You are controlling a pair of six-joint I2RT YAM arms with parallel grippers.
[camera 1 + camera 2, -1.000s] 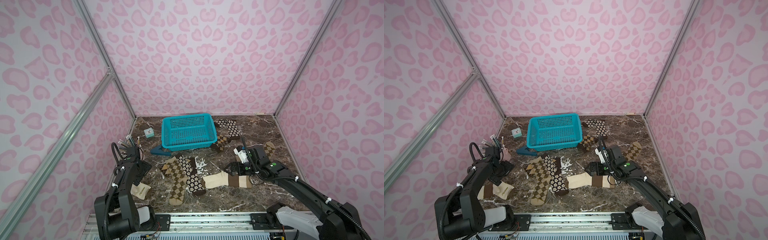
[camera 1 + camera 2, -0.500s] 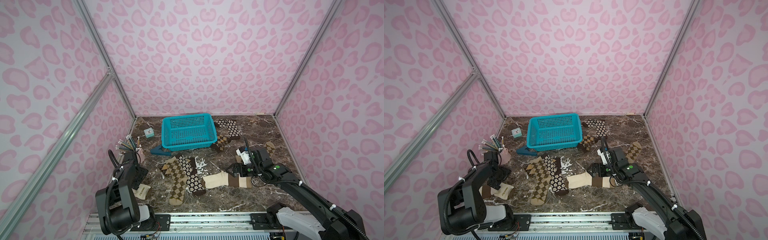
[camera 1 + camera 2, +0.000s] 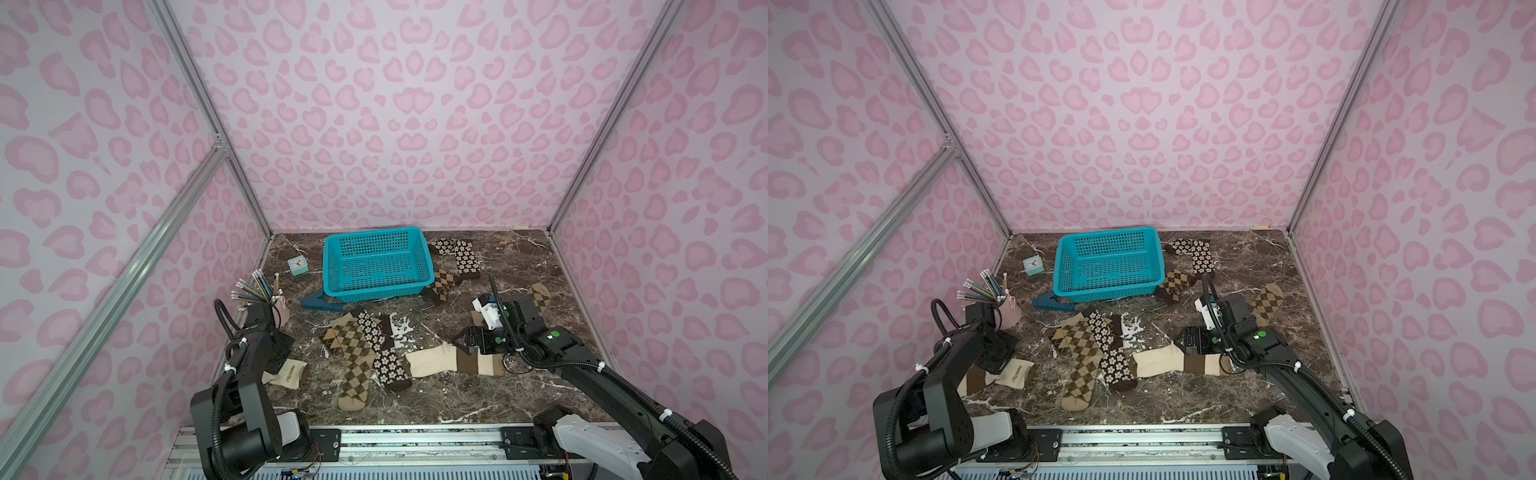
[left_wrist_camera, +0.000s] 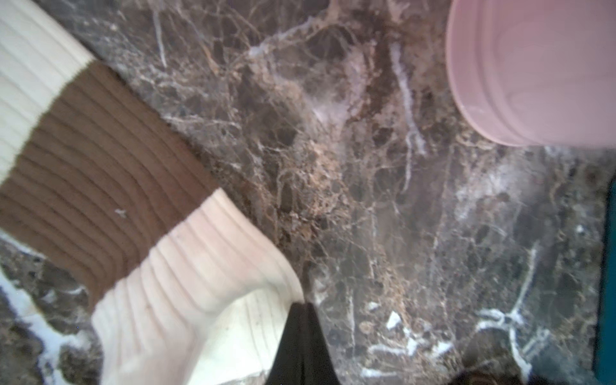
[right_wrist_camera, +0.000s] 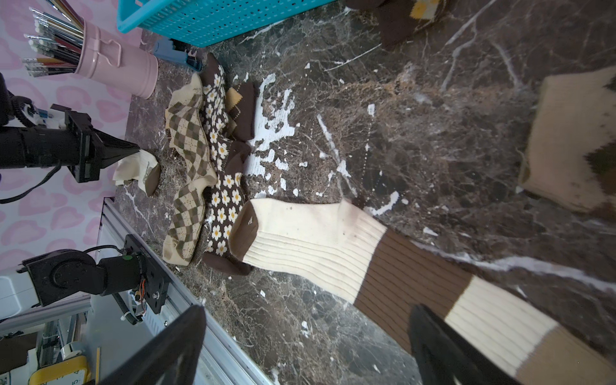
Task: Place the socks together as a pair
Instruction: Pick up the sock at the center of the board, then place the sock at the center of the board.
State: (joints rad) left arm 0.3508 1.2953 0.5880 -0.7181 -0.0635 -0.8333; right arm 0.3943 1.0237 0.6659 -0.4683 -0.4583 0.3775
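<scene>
Closure just completed on left gripper (image 4: 301,311): spread wide a second ago beside pink pencil cup (image 3: 281,312), now dropped low and pinched tight on cream fold of near striped sock (image 3: 1013,372), at left front of marble table (image 3: 519,257). Right gripper (image 5: 306,311) eased slightly nearer, jaws gaping over brown band of matching striped sock (image 3: 444,360), flat mid-table; contact with cloth unclear. For task: one half of pair secured, probably ready for lifting and carrying toward mate. Halves well apart for now, with tan argyle sock (image 3: 353,357) and flowered sock (image 3: 384,357) lying between.
</scene>
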